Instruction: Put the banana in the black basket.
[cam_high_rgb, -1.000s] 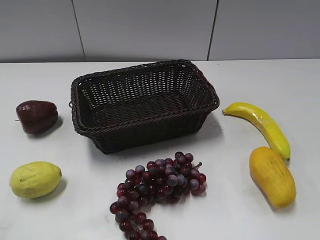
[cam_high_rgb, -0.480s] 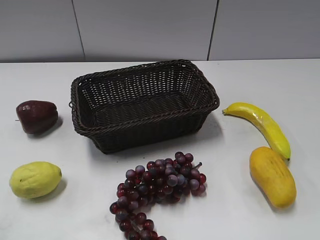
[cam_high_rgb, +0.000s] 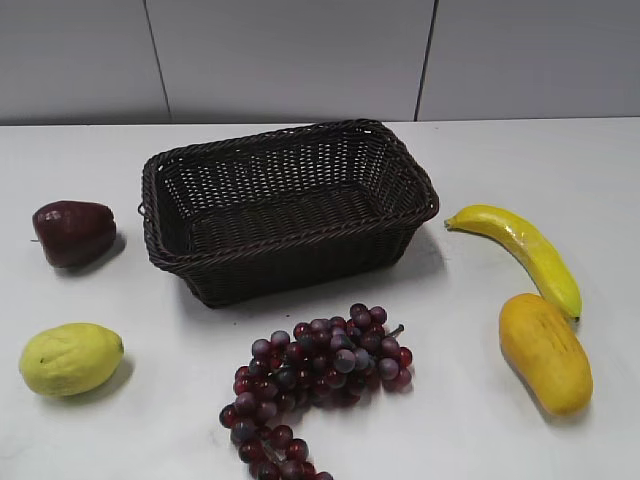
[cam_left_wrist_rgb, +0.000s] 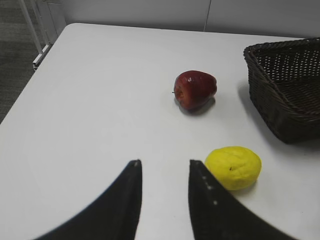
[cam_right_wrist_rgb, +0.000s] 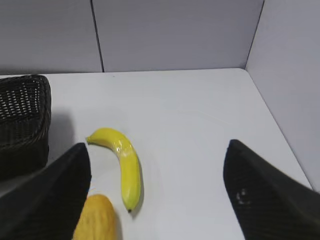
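Observation:
The banana (cam_high_rgb: 520, 250) lies on the white table to the right of the black basket (cam_high_rgb: 290, 262), apart from it. It also shows in the right wrist view (cam_right_wrist_rgb: 124, 162), between and ahead of the wide-open fingers of my right gripper (cam_right_wrist_rgb: 157, 150), which is still short of it. The basket's corner shows at the left of that view (cam_right_wrist_rgb: 25, 117). My left gripper (cam_left_wrist_rgb: 165, 167) is open and empty over the table's left side. Neither gripper shows in the exterior view. The basket is empty.
An orange-yellow mango (cam_high_rgb: 545, 352) lies just below the banana. A bunch of purple grapes (cam_high_rgb: 315, 385) lies in front of the basket. A dark red apple (cam_high_rgb: 73, 232) and a yellow lemon (cam_high_rgb: 70, 358) lie at the left. A grey wall stands behind.

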